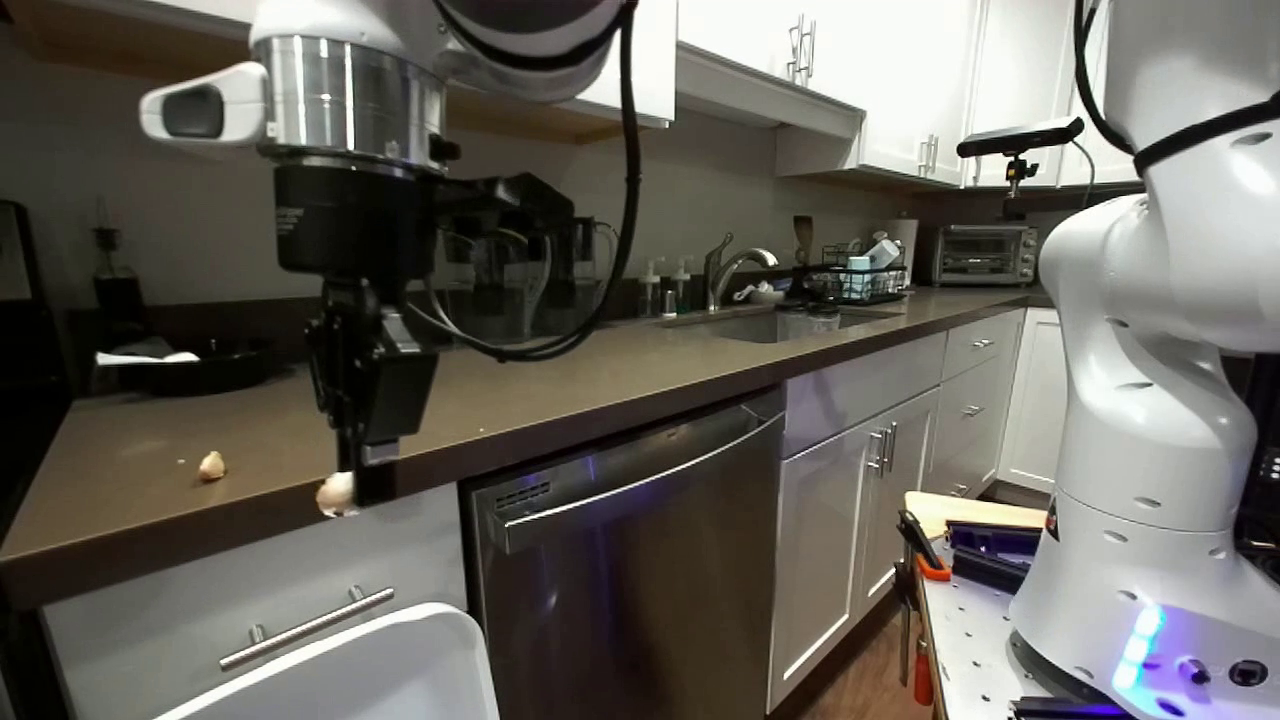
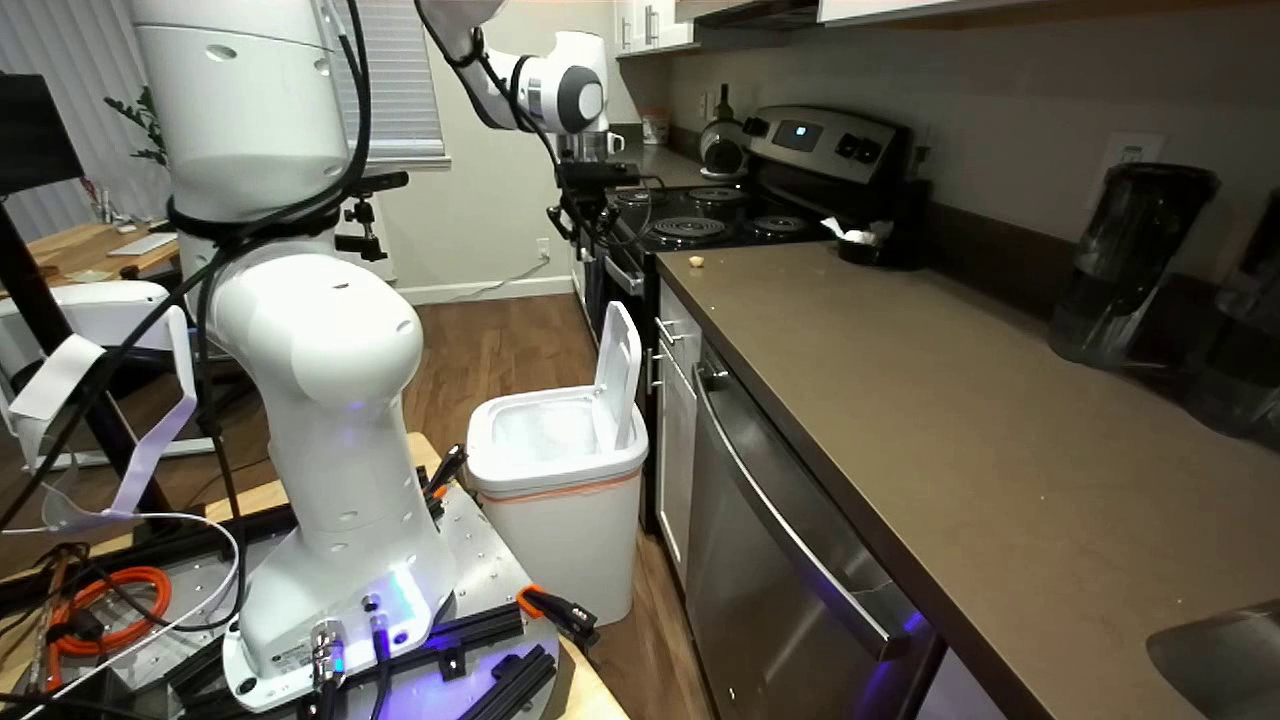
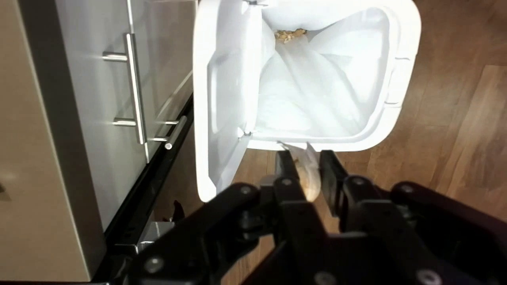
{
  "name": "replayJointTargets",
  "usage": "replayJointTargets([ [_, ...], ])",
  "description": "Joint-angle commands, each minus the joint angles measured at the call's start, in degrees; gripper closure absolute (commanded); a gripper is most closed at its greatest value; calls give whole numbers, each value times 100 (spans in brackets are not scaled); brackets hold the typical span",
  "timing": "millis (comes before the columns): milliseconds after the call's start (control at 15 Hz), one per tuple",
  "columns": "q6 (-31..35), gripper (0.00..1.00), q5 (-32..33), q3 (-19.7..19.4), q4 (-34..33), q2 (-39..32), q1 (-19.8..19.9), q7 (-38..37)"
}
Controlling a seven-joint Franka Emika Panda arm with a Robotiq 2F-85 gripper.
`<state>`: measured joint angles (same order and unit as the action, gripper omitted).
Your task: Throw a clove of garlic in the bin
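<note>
Between the fingers [image 3: 286, 168] of the black gripper [image 3: 307, 159] sits the clove of garlic [image 3: 311, 180], its long axis running along them, not across. Seen from the wrist, the papery end points forward, just past the tips, split into two wisps that lean a little left in that view; the rounder, tan-tinged end lies back in the grasp. The gap is narrow, only as wide as the clove, and both sides appear to touch and pinch it. In an exterior view the gripper hangs downward, and the pale clove peeks out at its lower end, partly covered.

Ahead, in the wrist view, stands the white bin [image 3: 406, 79], the wisps overlapping its near rim; whether the clove is over the mouth cannot be told. Its lid [image 3: 223, 83] is raised on the side toward the cabinet [image 3: 91, 99]. Inside, a white liner [image 3: 301, 103] hangs in folds around tan scraps [image 3: 290, 35]. Wooden floor [image 3: 471, 170] shows beside the bin.

Farther out, a second, tan clove [image 1: 211, 466] rests on the brown counter [image 1: 540, 400] near its edge, in both exterior views. Below the counter is a steel dishwasher [image 1: 640, 590]; past its far end, in an exterior view, a black stove [image 2: 742, 210].
</note>
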<state>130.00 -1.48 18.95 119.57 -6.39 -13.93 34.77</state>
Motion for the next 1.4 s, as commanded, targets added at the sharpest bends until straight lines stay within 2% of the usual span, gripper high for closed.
replayJointTargets([
  [0,171,95,-448,42,532,459,-107,-201],
  [200,103,95,-715,44,614,493,-218,-241],
  [267,76,86,-794,47,636,500,-242,-246],
  [333,33,54,-828,48,643,493,-268,-288],
  [400,16,53,-851,48,655,482,-282,-317],
  [533,19,42,-823,40,697,482,-303,-430],
  [933,34,3,-816,34,764,508,-309,-601],
  [1067,89,0,-843,25,832,542,-297,-558],
  [1133,-14,0,-711,22,606,352,-304,-511],
  [1200,-14,2,-711,22,608,347,-303,-511],
  [1333,-14,0,-710,22,608,341,-302,-511],
])
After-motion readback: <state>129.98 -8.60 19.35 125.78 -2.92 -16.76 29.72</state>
